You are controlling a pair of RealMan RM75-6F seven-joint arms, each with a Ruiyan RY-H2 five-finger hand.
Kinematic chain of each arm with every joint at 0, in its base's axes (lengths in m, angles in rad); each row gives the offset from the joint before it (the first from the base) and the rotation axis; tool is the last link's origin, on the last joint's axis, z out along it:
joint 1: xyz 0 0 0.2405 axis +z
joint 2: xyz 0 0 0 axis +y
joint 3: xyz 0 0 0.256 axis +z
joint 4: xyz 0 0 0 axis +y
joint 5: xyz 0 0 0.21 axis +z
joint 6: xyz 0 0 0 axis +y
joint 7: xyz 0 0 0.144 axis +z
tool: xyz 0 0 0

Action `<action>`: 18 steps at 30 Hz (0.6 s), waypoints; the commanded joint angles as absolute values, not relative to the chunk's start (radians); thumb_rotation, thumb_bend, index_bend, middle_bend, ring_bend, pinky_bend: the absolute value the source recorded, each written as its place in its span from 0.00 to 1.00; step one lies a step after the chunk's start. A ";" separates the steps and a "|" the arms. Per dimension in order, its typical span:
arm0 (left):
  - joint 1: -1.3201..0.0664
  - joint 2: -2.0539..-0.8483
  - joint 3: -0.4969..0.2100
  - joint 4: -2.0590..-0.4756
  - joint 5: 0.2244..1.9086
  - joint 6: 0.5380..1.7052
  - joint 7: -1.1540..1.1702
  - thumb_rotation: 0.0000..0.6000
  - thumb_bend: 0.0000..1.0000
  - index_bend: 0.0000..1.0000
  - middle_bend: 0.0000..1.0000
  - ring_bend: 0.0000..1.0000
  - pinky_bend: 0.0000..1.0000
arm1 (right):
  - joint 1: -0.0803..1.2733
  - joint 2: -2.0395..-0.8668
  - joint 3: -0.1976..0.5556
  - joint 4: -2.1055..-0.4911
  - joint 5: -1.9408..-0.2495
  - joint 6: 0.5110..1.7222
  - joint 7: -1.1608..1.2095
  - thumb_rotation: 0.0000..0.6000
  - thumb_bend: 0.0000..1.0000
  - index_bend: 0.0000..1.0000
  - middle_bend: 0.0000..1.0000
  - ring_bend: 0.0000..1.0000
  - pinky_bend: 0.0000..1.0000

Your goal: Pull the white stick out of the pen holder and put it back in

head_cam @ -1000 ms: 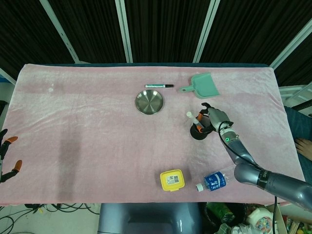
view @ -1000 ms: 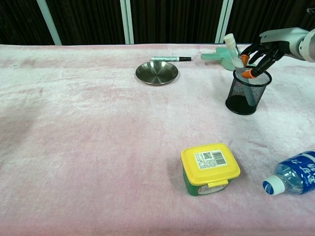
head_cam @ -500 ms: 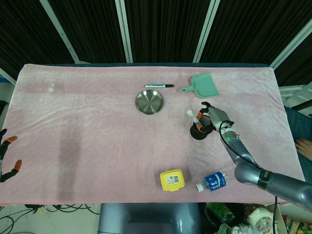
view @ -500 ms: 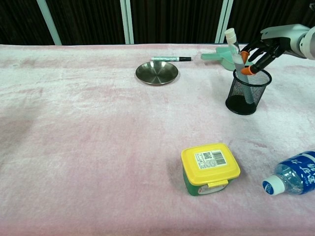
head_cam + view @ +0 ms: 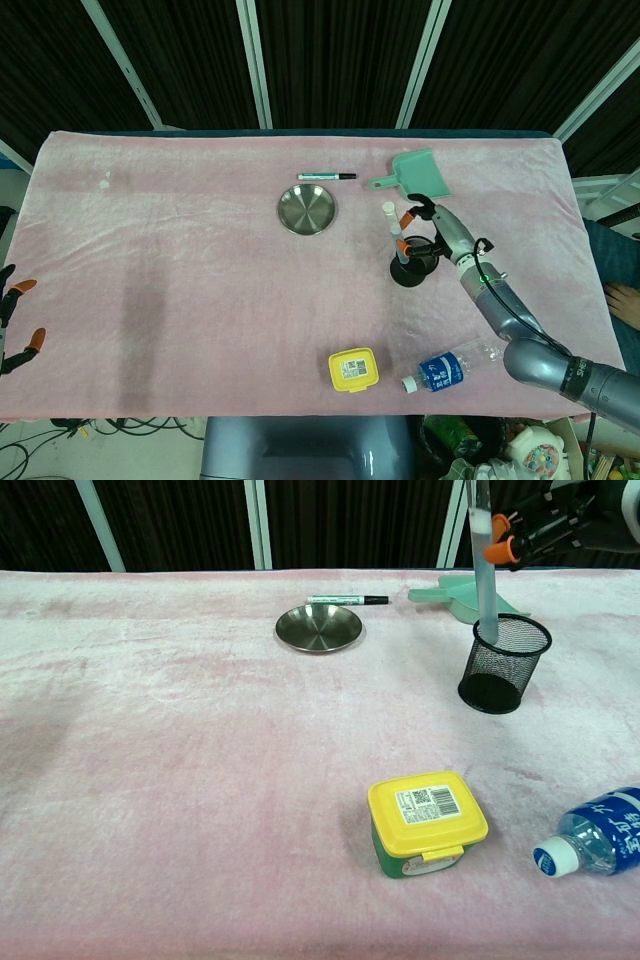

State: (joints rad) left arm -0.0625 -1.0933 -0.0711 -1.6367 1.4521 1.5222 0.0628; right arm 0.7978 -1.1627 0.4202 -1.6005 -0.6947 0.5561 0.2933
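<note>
While right robot hand (image 5: 530,535) pinches white stick (image 5: 483,570), tip inside pen holder (image 5: 504,665)

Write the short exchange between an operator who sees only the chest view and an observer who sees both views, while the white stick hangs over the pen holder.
Operator: The stick runs off the top of my picture. Is its upper end free?
Observer: Yes. The head view shows the whole white stick, and its upper end stands clear of the right hand, which pinches it lower down.
Operator: Where does it hang?
Observer: From above, its lower end lies over the mouth of the pen holder.
Operator: I see no other hand.
Observer: The left hand is at the left edge of the table, fingers apart, holding nothing.
</note>
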 commanded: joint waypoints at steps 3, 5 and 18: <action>-0.061 -1.093 -0.071 -1.637 1.452 1.524 0.060 1.00 0.34 0.19 0.02 0.01 0.00 | 0.680 -1.088 0.592 -1.698 -0.822 0.468 0.545 1.00 0.32 0.58 0.08 0.16 0.16; -0.062 -1.092 -0.071 -1.637 1.452 1.522 0.059 1.00 0.34 0.19 0.02 0.01 0.00 | 0.640 -1.081 0.650 -1.715 -0.858 0.451 0.634 1.00 0.32 0.58 0.08 0.16 0.16; -0.061 -1.090 -0.069 -1.637 1.457 1.523 0.054 1.00 0.34 0.19 0.02 0.01 0.00 | 0.447 -1.137 0.880 -1.690 -1.148 0.321 1.070 1.00 0.32 0.60 0.09 0.16 0.16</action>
State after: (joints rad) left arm -0.0611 -1.0900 -0.0690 -1.6366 1.4570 1.5231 0.0539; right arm 0.4971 -1.1112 0.8291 -1.7107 -1.0462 0.3732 0.9979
